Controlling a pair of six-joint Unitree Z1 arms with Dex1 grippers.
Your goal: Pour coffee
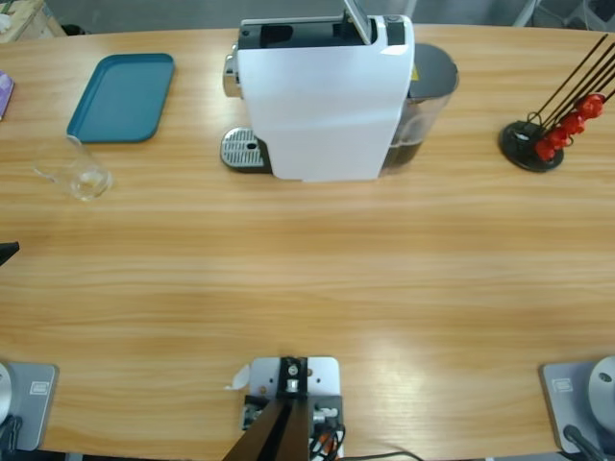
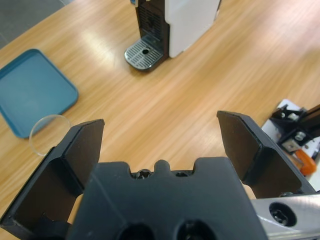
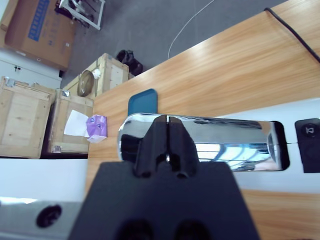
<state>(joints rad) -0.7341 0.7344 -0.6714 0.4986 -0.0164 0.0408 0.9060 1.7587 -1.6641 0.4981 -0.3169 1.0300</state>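
Hanging spread wide and empty, the left jaws look along the bench [image 1: 307,279] toward the coffee machine [image 1: 322,96]. The move ahead turns on the glass [image 2: 49,132]. It does not sit between those jaws. It lies off to the left-hand side in the left wrist view, just past the tip of that jaw, which hides its near edge, and close to the corner of the blue tray [image 2: 32,87].

No coffee shows anywhere; the glass looks clear and empty, so I judge the drink has yet to be made. The glass appears to stand upright, its long axis vertical and its mouth open upward. It is round, so any sideways approach should suit it.

From above, the glass stands well apart from the machine, toward the tray's end of the bench. The drip grate [image 1: 242,150] sticks out of the machine on that same side, so the spout faces the glass. The left arm is plainly the nearer one. It would need to swing toward its left before clenching.

Over the machine's top, the right jaws are clenched together with nothing between them, their tips just over the chrome lever [image 3: 220,142]. The lever's long axis runs crosswise to them. I cannot tell whether they touch it.
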